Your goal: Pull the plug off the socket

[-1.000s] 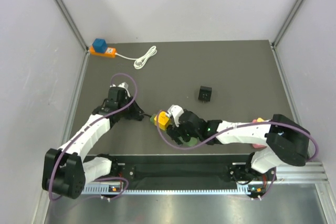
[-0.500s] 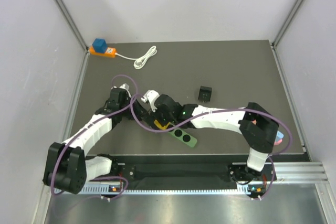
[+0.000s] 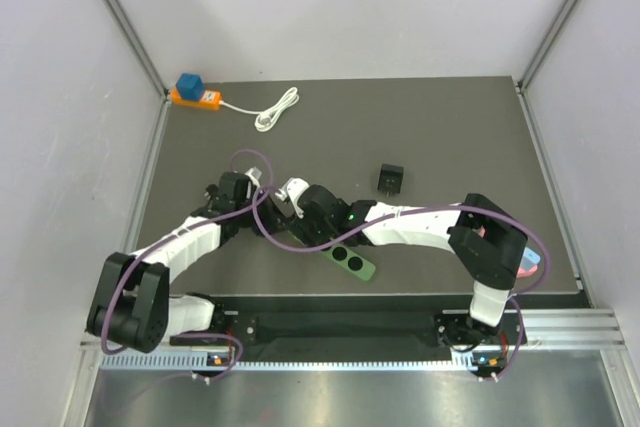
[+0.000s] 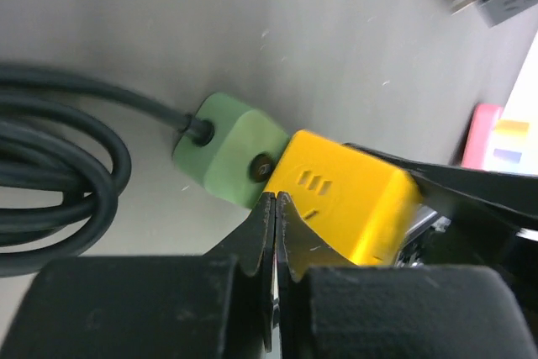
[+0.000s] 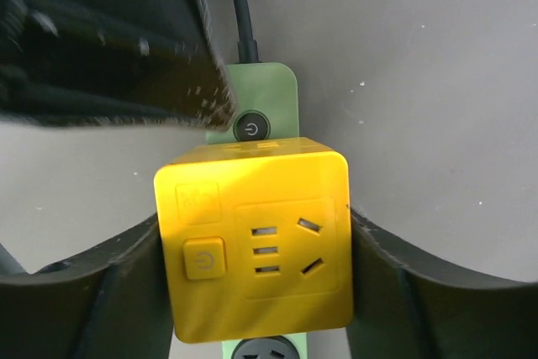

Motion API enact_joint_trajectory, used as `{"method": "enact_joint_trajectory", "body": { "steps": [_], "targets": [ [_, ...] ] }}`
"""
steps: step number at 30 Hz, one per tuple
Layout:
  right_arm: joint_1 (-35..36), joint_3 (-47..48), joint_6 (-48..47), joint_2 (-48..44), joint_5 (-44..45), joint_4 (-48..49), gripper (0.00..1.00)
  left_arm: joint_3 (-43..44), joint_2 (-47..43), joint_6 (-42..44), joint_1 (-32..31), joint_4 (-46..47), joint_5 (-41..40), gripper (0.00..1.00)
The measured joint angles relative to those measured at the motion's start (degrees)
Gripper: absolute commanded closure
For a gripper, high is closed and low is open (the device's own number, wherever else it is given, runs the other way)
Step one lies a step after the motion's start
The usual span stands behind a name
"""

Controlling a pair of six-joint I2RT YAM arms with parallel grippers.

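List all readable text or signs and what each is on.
Power sign: yellow cube button.
Power sign: green power strip button.
Embossed mark on the cube: too faint to read.
Pink item label: blurred.
No readable words or numbers.

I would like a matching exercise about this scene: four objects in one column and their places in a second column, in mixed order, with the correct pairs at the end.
Objects
1. yellow cube-shaped plastic plug
2. green plastic power strip
3. blue cube plug
4. small black adapter

Places
A. on an orange strip in the far left corner of the table
B. alone near the table's middle
C. between the fingers of the right gripper
D. under the yellow plug, with a dark cable at one end

Pairs: 1-C, 2-D, 3-A, 4-B
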Motion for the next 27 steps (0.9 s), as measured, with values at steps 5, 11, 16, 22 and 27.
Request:
{"method": "enact_joint_trajectory", "body": {
  "steps": [5,11,16,22,27],
  "targets": [
    [-0.02,0.0,-0.13,0.0,0.02,0.07,0.58,-0.57,3.17,-1.07,-1.81,-0.11,-2.23,1.0],
    [-0.02,0.0,0.09,0.0,0.07,0.17,1.0,-0.28,6.43,-3.61,-3.19,3.91,-3.41,1.0],
    [-0.07,-0.55,1.86,-0.31,0.85,1.05,1.0,-0.37,7.48,-6.05,-4.57,7.15,-5.77,1.0],
    [-3.72,-8.5,8.44,-4.68,-3.87,9.84,1.0,-2.4,5.55,-7.58,-5.88,10.21,-8.2,1.0],
    [-1.4,-8.74,2.8,-5.31,0.07,9.31,1.0,-4.7,3.23,-7.93,-6.12,11.21,-9.81,1.0]
  ]
}}
